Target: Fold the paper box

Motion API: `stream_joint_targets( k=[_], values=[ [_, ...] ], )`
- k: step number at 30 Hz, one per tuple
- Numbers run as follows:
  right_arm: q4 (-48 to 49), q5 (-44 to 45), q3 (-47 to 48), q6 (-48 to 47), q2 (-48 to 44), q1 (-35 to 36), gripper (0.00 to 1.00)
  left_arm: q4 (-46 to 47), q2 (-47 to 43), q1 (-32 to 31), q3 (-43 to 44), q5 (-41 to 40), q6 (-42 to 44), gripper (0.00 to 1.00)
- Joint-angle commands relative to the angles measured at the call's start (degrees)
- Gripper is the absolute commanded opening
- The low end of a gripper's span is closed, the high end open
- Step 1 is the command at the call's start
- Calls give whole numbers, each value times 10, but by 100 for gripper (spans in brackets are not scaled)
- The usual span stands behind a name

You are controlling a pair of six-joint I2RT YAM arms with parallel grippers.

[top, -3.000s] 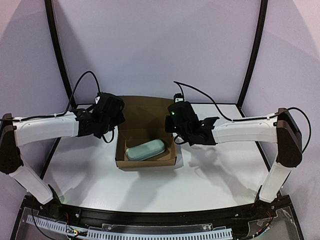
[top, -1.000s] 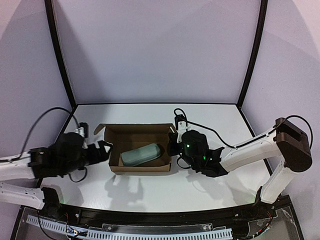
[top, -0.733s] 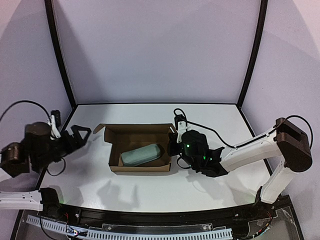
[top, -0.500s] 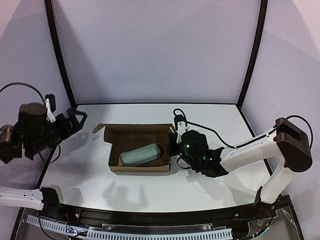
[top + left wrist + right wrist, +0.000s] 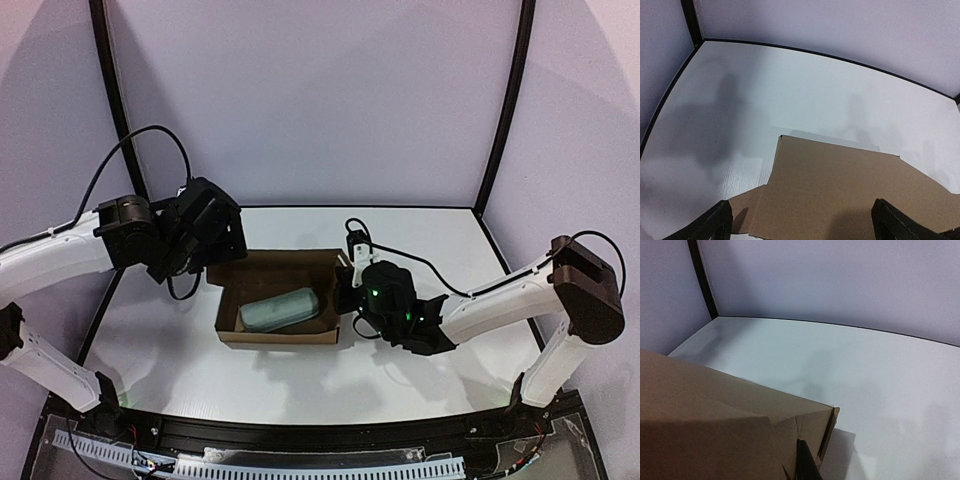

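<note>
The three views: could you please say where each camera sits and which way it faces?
Top external: fixed above and behind the arms, looking down on the table; both arms flank the paper box.
Left wrist: above the box, facing the far wall; open left gripper tips show.
Right wrist: low beside a box corner, facing the far wall; one finger shows.
All three see the box.

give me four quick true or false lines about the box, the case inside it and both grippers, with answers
1. The pale green case lies inside the box. True.
2. The left gripper is shut. False: it is wide open, above the cardboard.
3. The right gripper is at the box's right end. True.
4. The box is closed on top. False: its top is open and the case shows inside.
</note>
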Motion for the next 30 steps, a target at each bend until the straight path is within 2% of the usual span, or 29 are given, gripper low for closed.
stream_joint_targets(
  k=[1, 7, 9, 15, 21, 23, 26, 28, 30],
  values=[
    [-122, -69, -24, 12, 14, 22, 10, -24, -6, -3, -16, -27, -29, 99],
    [-111, -86, -36, -2, -31, 24, 21, -15, 4, -3, -38, -21, -49, 99],
    [-114, -92, -37, -11, -48, 24, 28, -13, 6, -3, -47, -15, -55, 99],
    [-142, -140, -45, -37, -112, 25, 57, -5, 8, -2, -86, 0, -91, 99],
    [-196, -246, -75, -91, -196, 25, 92, 3, 11, -3, -114, 18, -109, 99],
    [-230, -296, -86, -101, -233, 25, 97, -1, 12, -3, -120, 20, -114, 99],
    [-297, -363, -99, -107, -317, 25, 98, -6, 12, -2, -127, 23, -122, 99],
    [-340, -376, -97, -103, -387, 25, 98, -8, 11, -2, -131, 24, -124, 99],
    [-380, -346, -89, -85, -444, 25, 98, -9, 12, -3, -134, 25, -123, 99]
  ],
)
